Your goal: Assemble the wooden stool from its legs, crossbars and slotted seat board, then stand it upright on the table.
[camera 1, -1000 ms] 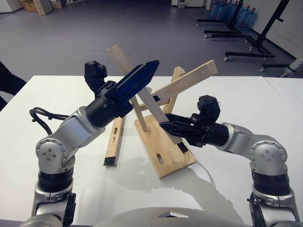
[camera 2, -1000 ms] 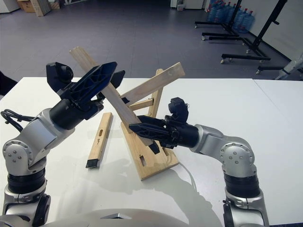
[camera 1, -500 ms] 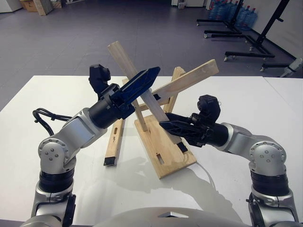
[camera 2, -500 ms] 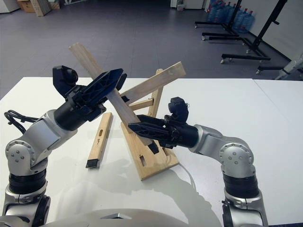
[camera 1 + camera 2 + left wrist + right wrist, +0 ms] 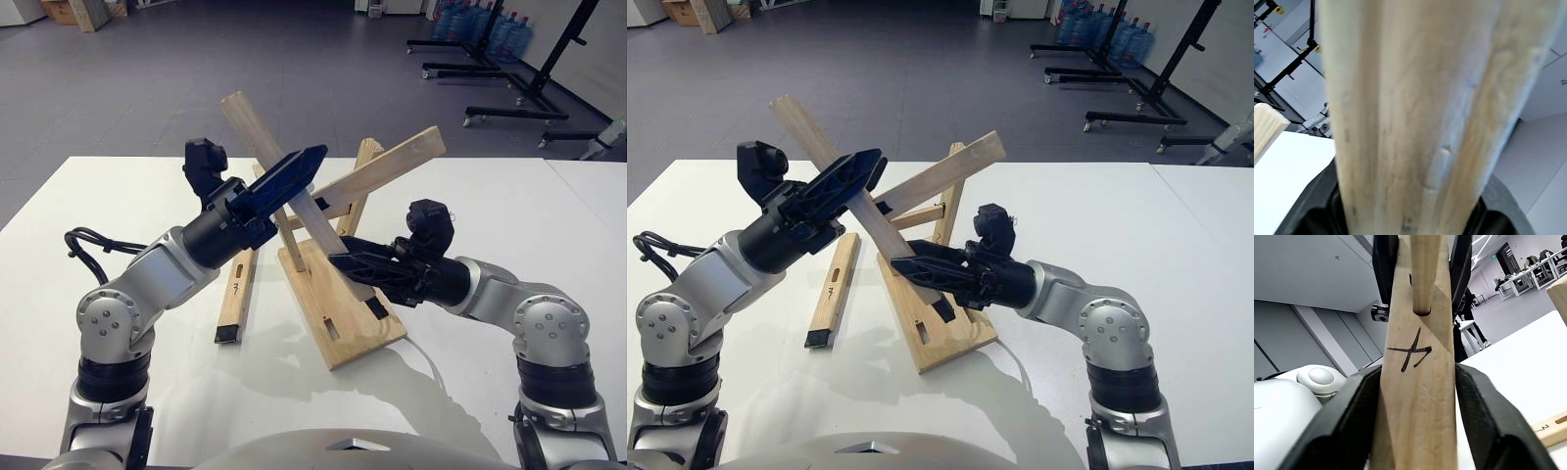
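Observation:
A slanted wooden leg [image 5: 257,132] crosses the half-built stool frame above the slotted seat board [image 5: 348,328], which lies flat on the white table [image 5: 118,196]. My left gripper [image 5: 312,178] is shut on the leg's upper part. My right gripper [image 5: 343,262] is shut on its lower part, just above the board. The right wrist view shows that leg [image 5: 1420,382] marked with a cross, with a round crossbar [image 5: 1425,269] entering its hole. A second leg [image 5: 392,166] slants the other way, and a third [image 5: 361,191] stands behind. A short crossbar [image 5: 331,208] joins the two legs standing in the board. One loose leg [image 5: 235,289] lies flat, left of the board.
A black cable [image 5: 86,245] loops beside my left arm. A thin white cable [image 5: 423,351] lies by the board's right corner. Behind the table's far edge is open floor with black wheeled stands [image 5: 509,73] and water bottles [image 5: 480,22].
My left gripper has dropped a little lower along the slanted leg, its arm stretching forward. The right gripper and the frame have hardly shifted.

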Robot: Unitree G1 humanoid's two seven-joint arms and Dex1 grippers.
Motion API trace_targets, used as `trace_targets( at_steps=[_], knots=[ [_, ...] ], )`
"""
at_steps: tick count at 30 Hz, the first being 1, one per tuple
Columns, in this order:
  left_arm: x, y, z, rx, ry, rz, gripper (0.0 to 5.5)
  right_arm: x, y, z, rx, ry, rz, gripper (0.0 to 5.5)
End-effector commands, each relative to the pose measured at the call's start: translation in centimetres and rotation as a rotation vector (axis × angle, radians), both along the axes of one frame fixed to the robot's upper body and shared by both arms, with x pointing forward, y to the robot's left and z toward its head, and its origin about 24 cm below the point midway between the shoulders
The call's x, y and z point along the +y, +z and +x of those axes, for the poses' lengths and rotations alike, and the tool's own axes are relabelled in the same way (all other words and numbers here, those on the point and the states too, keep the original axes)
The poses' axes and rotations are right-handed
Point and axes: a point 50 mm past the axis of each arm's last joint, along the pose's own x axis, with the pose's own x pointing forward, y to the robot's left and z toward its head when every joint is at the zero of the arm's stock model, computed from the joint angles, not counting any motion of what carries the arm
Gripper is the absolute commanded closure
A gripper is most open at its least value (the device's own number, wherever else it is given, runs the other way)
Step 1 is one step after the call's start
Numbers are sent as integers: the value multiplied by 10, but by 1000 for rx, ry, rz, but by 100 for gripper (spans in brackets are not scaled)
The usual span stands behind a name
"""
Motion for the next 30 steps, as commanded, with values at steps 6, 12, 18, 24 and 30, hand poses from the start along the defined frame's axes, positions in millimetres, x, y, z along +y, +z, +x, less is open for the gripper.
trace_targets(
  at_steps=[6, 12, 18, 24, 30],
  knots=[
    [2, 0, 0, -35, 1, 39, 344, -9, -2, 1, 38, -15, -4, 137],
    [6, -7, 2, -66, 48, 133, 345, -29, 1, -3, 51, -48, 4, 29],
    [11, -16, 0, -228, 166, 349, 346, -67, -23, -4, 30, -203, -267, 10],
    [-7, -45, -16, -277, 161, 370, 346, -86, -45, -1, 36, -249, -377, 10],
    [-19, -70, -2, -349, 204, 452, 346, -97, -54, -2, 67, -276, -413, 10]
  ],
)
